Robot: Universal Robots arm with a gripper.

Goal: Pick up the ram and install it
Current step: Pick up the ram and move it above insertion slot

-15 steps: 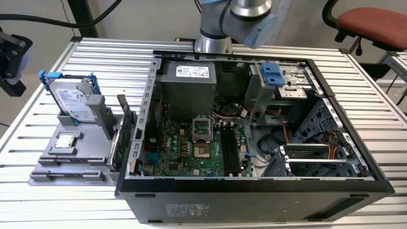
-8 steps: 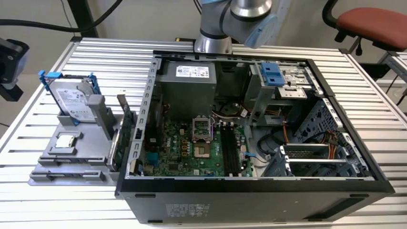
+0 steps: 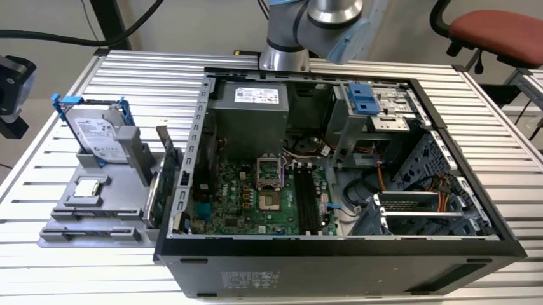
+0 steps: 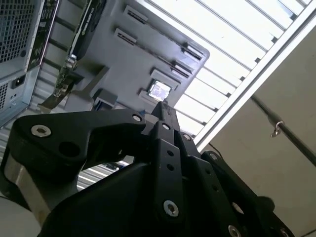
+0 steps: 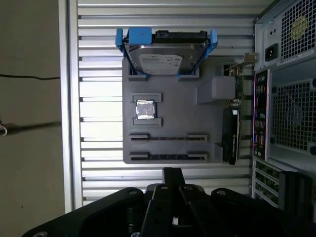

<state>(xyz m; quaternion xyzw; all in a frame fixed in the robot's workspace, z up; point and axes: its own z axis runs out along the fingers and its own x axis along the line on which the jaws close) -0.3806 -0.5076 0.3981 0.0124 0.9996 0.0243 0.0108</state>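
My gripper (image 5: 171,172) (image 4: 163,106) hangs above the slatted table, over the grey parts holder (image 5: 177,108) (image 4: 128,64). Its black fingers are pressed together, with nothing visible between them. The ram is hidden: the holder's two long grooves (image 5: 168,138) look like thin dark lines, and I cannot tell whether a stick stands in them. In the exterior view the open computer case (image 3: 339,238) lies on its side, with the motherboard's black slots (image 3: 306,198) facing up.
On the holder (image 3: 140,162) are a silver hard drive in a blue frame (image 3: 93,133) (image 5: 165,59), a small square chip (image 3: 88,189) (image 5: 145,109) and an upright expansion card (image 3: 163,175) (image 5: 229,138). A red chair (image 3: 496,28) stands behind the table.
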